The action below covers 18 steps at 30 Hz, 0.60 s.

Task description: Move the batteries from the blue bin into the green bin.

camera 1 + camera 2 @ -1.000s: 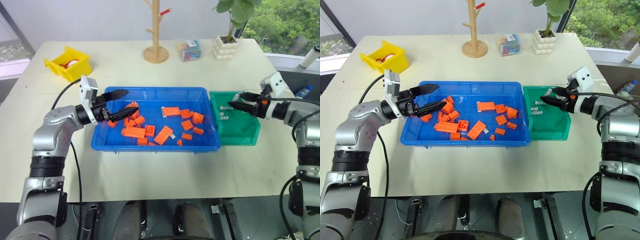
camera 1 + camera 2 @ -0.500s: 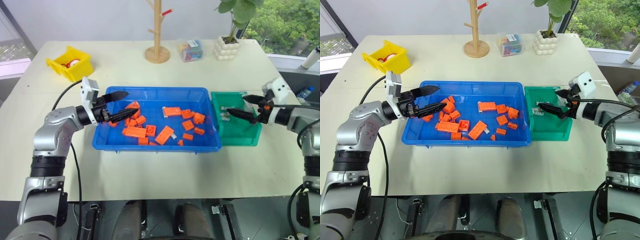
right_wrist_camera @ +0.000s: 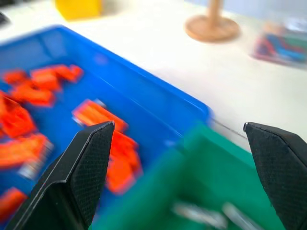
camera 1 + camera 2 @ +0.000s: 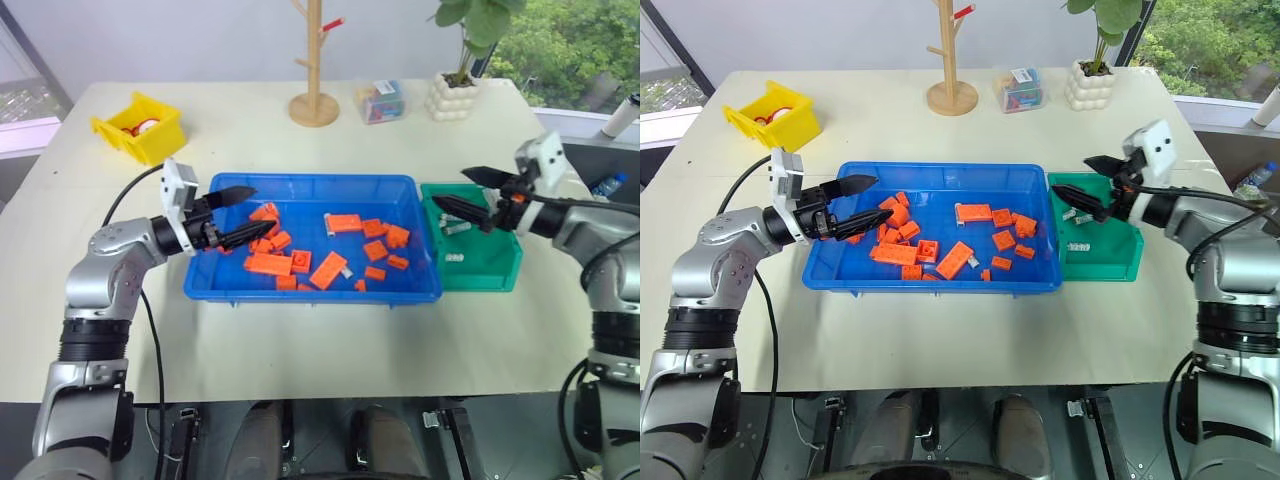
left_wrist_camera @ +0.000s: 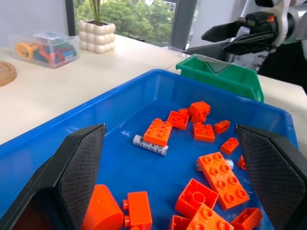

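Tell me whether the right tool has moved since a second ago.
Yes. The right tool has shifted from over the green bin toward that bin's edge beside the blue bin, its fingers now spread open and holding nothing.

Both arms were built of rounded silver-grey metal segments joined by black ribbed collars. A thin black cable looped loosely along the outside of each arm. A white boxy camera housing sat at each wrist. The left gripper (image 4: pixel 232 214) and the right gripper (image 4: pixel 462 191) each ended in two tapered black fingers with finely textured inner pads (image 5: pixel 84 165).
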Motion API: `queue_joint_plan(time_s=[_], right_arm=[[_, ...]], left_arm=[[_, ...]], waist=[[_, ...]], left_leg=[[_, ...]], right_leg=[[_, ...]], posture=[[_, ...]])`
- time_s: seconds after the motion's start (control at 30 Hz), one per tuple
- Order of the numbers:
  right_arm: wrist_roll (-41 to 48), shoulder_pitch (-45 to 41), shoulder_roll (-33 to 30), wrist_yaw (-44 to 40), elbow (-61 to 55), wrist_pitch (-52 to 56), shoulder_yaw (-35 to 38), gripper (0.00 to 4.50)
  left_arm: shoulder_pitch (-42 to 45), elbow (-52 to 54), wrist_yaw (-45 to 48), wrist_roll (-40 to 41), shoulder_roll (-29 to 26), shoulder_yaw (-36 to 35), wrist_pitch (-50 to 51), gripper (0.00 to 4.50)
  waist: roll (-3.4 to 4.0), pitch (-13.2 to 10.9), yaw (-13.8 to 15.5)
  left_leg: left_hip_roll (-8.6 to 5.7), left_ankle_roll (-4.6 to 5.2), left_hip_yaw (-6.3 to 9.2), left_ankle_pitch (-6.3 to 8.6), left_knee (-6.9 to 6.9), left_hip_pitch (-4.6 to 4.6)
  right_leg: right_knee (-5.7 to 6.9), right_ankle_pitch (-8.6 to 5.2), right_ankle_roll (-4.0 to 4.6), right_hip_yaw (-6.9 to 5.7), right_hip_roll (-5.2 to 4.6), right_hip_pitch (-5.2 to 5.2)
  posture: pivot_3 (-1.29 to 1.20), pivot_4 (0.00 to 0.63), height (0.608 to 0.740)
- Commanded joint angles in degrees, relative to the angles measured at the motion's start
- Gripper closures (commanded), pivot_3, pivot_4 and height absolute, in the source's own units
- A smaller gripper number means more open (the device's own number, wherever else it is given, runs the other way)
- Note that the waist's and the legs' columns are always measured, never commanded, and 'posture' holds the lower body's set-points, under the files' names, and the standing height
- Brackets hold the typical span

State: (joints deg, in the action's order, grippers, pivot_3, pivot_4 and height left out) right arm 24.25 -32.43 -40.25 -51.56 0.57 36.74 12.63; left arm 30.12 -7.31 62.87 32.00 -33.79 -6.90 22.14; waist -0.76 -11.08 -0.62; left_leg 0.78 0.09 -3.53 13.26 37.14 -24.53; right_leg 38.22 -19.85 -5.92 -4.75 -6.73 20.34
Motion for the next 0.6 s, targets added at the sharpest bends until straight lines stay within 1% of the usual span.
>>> queue_joint_plan(time_s=[0.03,0.2,0.6], right_arm=[[2.18,-0.74,1.97,1.99,-3.26,0.15,-0.08,0.06],[2.91,0.2,4.47,3.73,-3.69,-0.47,-0.77,0.06],[4.47,1.42,5.06,2.45,-3.77,-0.77,-1.62,0.06]], left_arm=[[-0.73,2.73,-1.2,0.9,-0.61,-2.32,-0.15,0.0],[-2.3,4.36,-2.7,1.28,-0.62,-3.41,0.06,0.0],[-3.77,6.13,-3.92,2.07,-1.18,-4.0,0.72,0.0]], waist=[[0.0,0.0,0.08],[-0.01,0.0,0.15],[-0.01,0.0,0.04]], left_leg=[[0.0,0.0,0.01,0.0,0.0,0.0],[-0.03,0.01,0.03,0.01,0.02,-0.01],[-0.02,0.02,0.03,0.01,0.0,0.0]], right_leg=[[0.0,0.0,0.0,0.0,0.0,0.0],[0.0,0.0,0.0,0.0,-0.02,-0.02],[0.01,0.0,0.0,0.0,-0.01,0.0]], posture=[[0.0,0.15,0.739],[0.0,0.15,0.739],[0.0,0.15,0.739]])
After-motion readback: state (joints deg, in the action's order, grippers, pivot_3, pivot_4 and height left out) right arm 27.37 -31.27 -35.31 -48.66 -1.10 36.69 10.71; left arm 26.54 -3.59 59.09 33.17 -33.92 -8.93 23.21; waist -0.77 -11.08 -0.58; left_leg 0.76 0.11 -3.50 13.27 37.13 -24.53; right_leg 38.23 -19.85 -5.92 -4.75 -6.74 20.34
